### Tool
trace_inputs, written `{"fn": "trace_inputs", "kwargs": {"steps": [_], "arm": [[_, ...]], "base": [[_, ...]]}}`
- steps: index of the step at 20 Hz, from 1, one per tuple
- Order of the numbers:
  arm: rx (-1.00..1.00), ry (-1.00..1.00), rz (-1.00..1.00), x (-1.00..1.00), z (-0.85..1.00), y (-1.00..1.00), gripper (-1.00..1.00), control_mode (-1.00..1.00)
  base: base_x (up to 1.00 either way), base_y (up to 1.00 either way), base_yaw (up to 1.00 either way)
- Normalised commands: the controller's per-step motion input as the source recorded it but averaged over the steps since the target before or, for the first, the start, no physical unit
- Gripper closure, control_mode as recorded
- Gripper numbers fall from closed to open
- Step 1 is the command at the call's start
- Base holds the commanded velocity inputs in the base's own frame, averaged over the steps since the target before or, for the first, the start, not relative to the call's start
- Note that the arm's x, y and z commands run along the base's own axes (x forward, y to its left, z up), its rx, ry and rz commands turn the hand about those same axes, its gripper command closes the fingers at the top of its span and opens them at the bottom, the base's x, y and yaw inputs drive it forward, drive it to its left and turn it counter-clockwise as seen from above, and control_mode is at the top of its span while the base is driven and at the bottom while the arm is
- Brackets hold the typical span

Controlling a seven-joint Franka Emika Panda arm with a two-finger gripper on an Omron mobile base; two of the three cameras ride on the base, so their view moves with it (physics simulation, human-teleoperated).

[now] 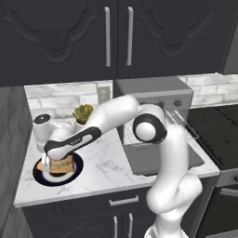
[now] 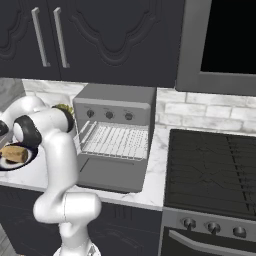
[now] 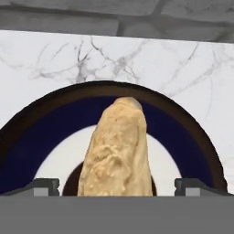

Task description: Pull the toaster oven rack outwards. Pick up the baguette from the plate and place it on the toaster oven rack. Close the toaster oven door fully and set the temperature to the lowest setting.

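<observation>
Gripper [image 3: 116,187] (jaws spread wide) hangs low, straddling baguette [image 3: 118,151] on plate [image 3: 45,123].

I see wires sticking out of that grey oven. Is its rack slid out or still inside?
Slid out. The toaster oven rack juts forward of the toaster oven, above the dropped-open toaster oven door.

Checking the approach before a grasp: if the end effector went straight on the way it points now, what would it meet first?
Most likely the baguette, lying between the open fingertips of the end effector on the plate; depth is hard to judge.
</observation>
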Motion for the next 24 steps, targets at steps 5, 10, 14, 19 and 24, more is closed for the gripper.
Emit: {"fn": "trace_inputs", "kwargs": {"steps": [5, 10, 14, 19, 24], "arm": [[-0.04, 0.0, 0.0, 0.06, -0.37, 0.0, -1.0, -1.0], [-0.01, 0.0, 0.0, 0.08, -0.36, 0.0, -1.0, -1.0], [-0.01, 0.0, 0.0, 0.03, -0.41, 0.0, -1.0, -1.0], [-0.03, 0.0, 0.0, 0.0, -0.42, -0.01, 1.0, -1.0], [-0.01, 0.0, -0.01, -0.05, -0.21, -0.3, 1.0, -1.0]], "base": [[0.0, 0.0, 0.0], [0.0, 0.0, 0.0], [0.0, 0.0, 0.0], [0.0, 0.0, 0.0], [0.0, 0.0, 0.0]]}}
